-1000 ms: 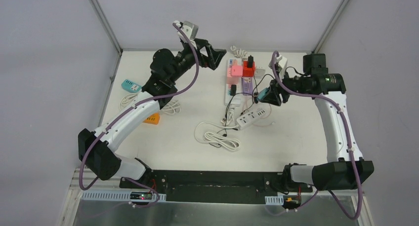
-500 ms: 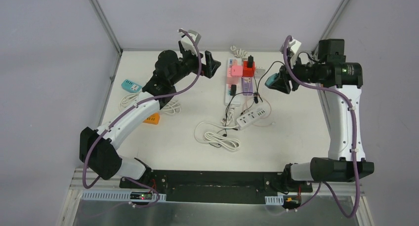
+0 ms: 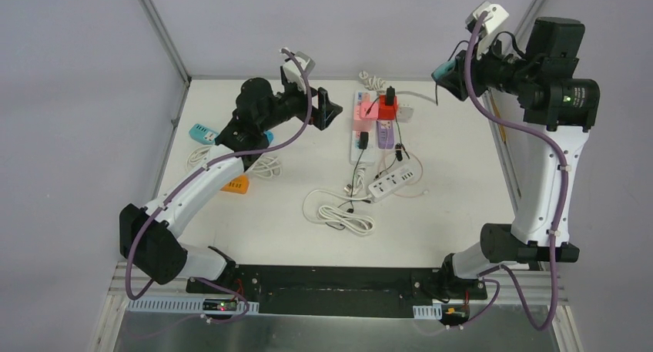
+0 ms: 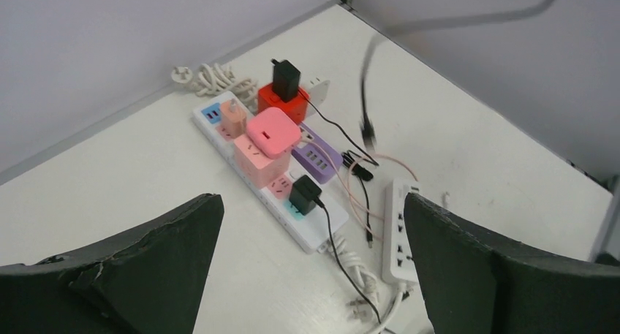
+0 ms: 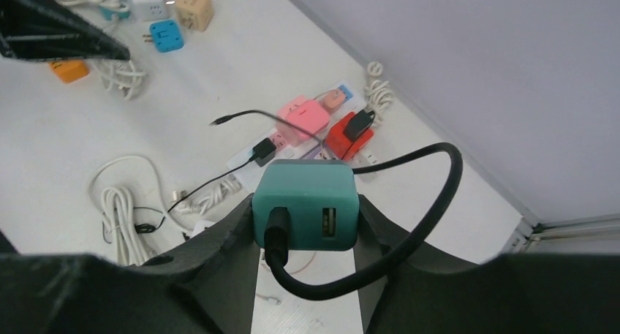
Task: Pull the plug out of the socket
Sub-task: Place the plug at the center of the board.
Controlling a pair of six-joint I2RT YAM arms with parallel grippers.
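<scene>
The white bench (image 3: pixel 462 213) is carrying a clutter of strips and cables, mostly toward its far edge. The right arm (image 3: pixel 539 175) is reaching high over the far right corner, and the left arm (image 3: pixel 200 190) is stretching toward the middle of the far edge.

The long power strip (image 3: pixel 360 142) (image 4: pixel 301 237) is lying near the middle of the far edge, running from far to near. Much of its top is sitting under blocks, so most of its sockets are not showing. A coiled white cable (image 3: pixel 343 213) (image 5: pixel 121 210) is lying nearer the bench's middle. A short power strip (image 3: pixel 393 182) (image 4: pixel 401 232) is lying at an angle just beside the long one's near end.

A pink cube adapter (image 3: pixel 366 109) (image 4: pixel 272 133) is sitting on the long strip's far half and a red cube adapter beside it on the far end of a purple strip, the red one bearing a black charger (image 4: pixel 286 74).

The left gripper (image 3: pixel 323 105) (image 4: pixel 311 202) is hanging released, its fingers spread wide with nothing between them, just left of the strip.

The right gripper (image 3: pixel 450 73) (image 5: pixel 303 228) is grasping the teal charger plug (image 5: pixel 305 206) – clear of every socket and well above the bench. Its prongs are facing away from the wrist camera, so they are not visible. A black cable (image 5: pixel 431 202) is looping out of the plug's face; its far end is thin and hard to follow. In the overhead view only a sliver of teal is showing.

An orange adapter (image 3: pixel 237 186) is lying half under the left arm.
</scene>
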